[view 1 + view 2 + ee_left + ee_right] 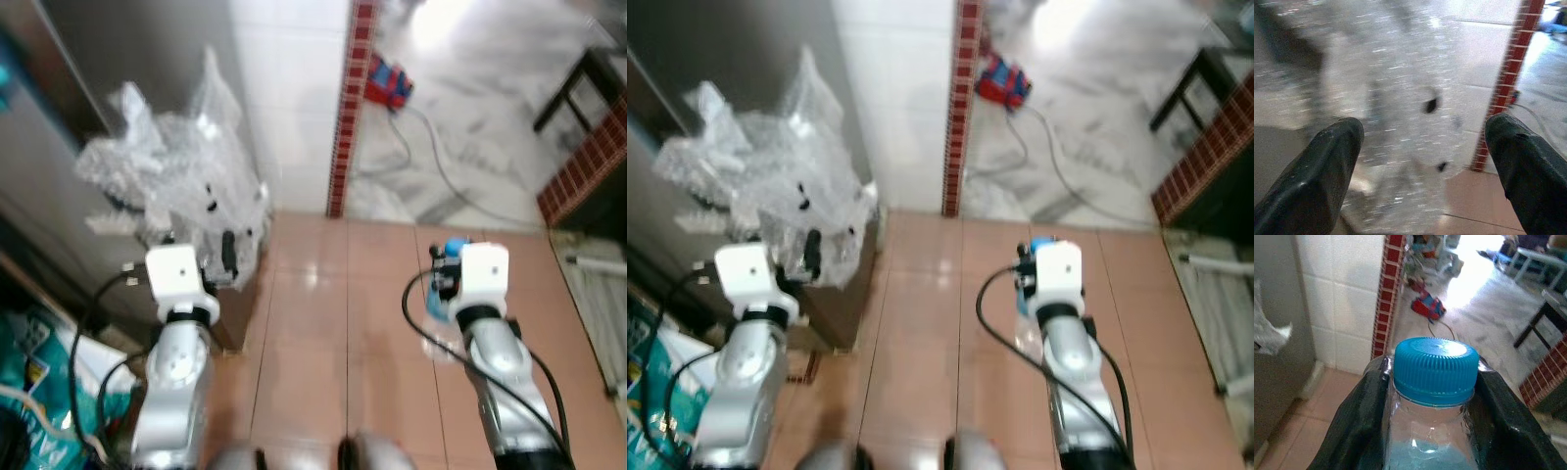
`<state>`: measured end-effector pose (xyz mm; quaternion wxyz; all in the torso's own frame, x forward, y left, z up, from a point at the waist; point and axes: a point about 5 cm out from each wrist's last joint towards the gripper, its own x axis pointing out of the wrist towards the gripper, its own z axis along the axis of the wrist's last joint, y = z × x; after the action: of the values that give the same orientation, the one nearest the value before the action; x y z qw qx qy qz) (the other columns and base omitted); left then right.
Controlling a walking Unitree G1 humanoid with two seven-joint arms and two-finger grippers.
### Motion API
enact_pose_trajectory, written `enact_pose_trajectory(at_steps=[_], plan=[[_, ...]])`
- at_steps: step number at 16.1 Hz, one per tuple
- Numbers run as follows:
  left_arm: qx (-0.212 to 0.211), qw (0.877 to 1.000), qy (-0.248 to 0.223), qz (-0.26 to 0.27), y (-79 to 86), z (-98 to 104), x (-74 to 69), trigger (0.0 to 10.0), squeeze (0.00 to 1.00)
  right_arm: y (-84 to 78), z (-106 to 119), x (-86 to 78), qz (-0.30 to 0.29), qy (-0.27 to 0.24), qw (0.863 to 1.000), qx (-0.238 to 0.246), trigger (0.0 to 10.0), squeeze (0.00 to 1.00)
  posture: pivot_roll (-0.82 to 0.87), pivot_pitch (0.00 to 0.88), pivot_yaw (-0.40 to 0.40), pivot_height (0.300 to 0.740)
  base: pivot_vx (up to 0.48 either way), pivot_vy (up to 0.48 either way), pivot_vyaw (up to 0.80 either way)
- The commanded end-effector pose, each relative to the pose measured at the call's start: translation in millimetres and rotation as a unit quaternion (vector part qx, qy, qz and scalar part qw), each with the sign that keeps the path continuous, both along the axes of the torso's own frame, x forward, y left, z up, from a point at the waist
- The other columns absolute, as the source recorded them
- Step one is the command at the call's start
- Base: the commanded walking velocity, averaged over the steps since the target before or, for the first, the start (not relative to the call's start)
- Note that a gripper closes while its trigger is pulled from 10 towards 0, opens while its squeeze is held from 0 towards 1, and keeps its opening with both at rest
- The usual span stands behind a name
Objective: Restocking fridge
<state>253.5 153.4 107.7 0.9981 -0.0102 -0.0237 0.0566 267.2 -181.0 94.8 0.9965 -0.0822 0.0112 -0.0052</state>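
A clear water bottle with a blue cap (1435,369) sits between the two black fingers (1359,431) of my right gripper (446,264), which is shut on its neck; the bottle hangs over the terracotta floor at my right. My left gripper (1425,161) is open, its fingers (1317,181) spread wide with nothing between them. It points at a crinkled clear plastic wrap (181,166) lying on a low stand by the steel fridge wall (88,59).
A white tiled wall with a red brick strip (353,108) stands ahead. Beyond it a marble floor holds a red and blue toy (389,82) with a cable. A dark table leg (578,88) is at the far right, bags (29,392) at my left.
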Motion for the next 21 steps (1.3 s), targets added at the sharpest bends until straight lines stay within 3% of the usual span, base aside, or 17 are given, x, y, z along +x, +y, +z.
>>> enact_pose_trajectory(at_steps=[1, 5, 11, 14, 21], plan=[[0.017, 0.999, 0.013, 0.037, 12.8, -4, -4.7, 10.0, 0.00, 8.0, 1, 0.1, 0.018, -0.004, 1.000, 0.011, 10.0, 0.00, 0.05, 0.089, 0.004, 0.740, 0.000, 0.000, 0.00], [0.032, 0.996, 0.010, 0.088, 25.7, -2, -3.2, 10.0, 0.00, 8.7, 2, 1.7, 0.032, -0.009, 0.999, 0.008, 10.0, 0.00, 0.05, 0.085, -0.003, 0.740, 0.000, 0.000, 0.00], [0.023, 0.998, 0.000, 0.054, 14.3, 3, 18.8, 10.0, 0.00, 15.8, 3, 2.9, 0.068, -0.018, 0.997, -0.019, 10.0, 0.00, 0.04, 0.089, -0.009, 0.740, 0.000, 0.000, 0.46], [0.011, 0.999, -0.003, 0.035, 6.3, 3, 21.2, 10.0, 0.00, 12.5, 1, 1.2, 0.057, -0.011, 0.998, -0.011, 10.0, 0.00, 0.04, 0.096, -0.009, 0.740, 0.000, 0.000, 0.33], [0.006, 1.000, -0.003, 0.026, 11.4, 0, 13.7, 10.0, 0.00, 9.0, -5, -5.6, 0.045, -0.004, 0.999, -0.011, 10.0, 0.00, 0.03, 0.093, 0.003, 0.740, 0.109, 0.034, 0.00]])
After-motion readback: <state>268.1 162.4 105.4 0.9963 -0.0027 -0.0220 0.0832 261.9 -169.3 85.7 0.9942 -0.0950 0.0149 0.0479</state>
